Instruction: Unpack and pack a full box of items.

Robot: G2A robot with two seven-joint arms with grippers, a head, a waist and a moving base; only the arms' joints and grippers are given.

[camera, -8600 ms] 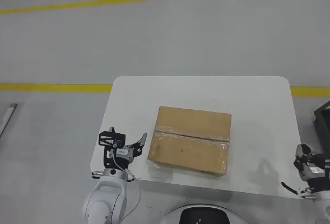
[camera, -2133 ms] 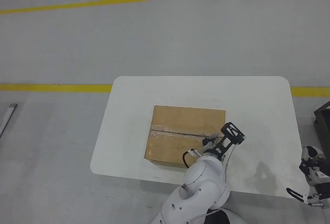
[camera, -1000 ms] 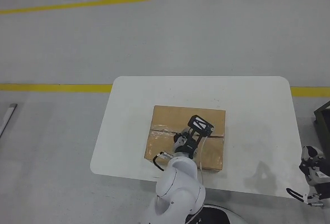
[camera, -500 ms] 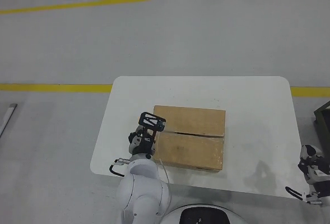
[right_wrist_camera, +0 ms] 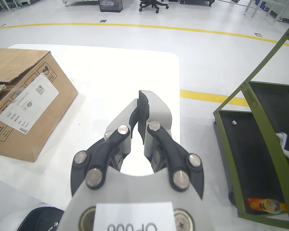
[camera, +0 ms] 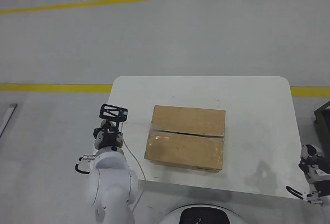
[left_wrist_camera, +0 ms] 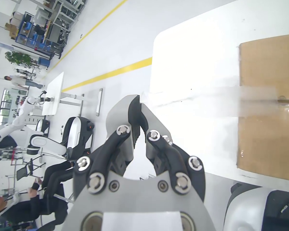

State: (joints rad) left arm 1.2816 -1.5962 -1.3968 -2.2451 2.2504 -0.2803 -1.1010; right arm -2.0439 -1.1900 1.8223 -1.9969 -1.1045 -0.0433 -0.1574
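Observation:
A brown cardboard box [camera: 187, 137] lies flaps-up in the middle of the white table [camera: 249, 95]. My left gripper [camera: 113, 115] hangs over the table's left edge, apart from the box. In the left wrist view this gripper [left_wrist_camera: 137, 103] is shut on a clear tape strip [left_wrist_camera: 207, 102] that stretches back to the box's centre seam [left_wrist_camera: 286, 100]. The box [right_wrist_camera: 26, 92] shows a white label, and its flaps sit slightly uneven at the seam. My right gripper [right_wrist_camera: 140, 103] is shut on nothing and rests off the table's near right corner [camera: 309, 157].
A green cart [right_wrist_camera: 262, 131] stands right of the table, with an orange bottle [right_wrist_camera: 265, 205] on its lower shelf. Bare table surface surrounds the box on all sides. A grey bar [camera: 2, 124] lies on the floor far left.
My left gripper swept from the box's right end along the seam to beyond its left side, peeling the tape strip with it. The right arm stayed put.

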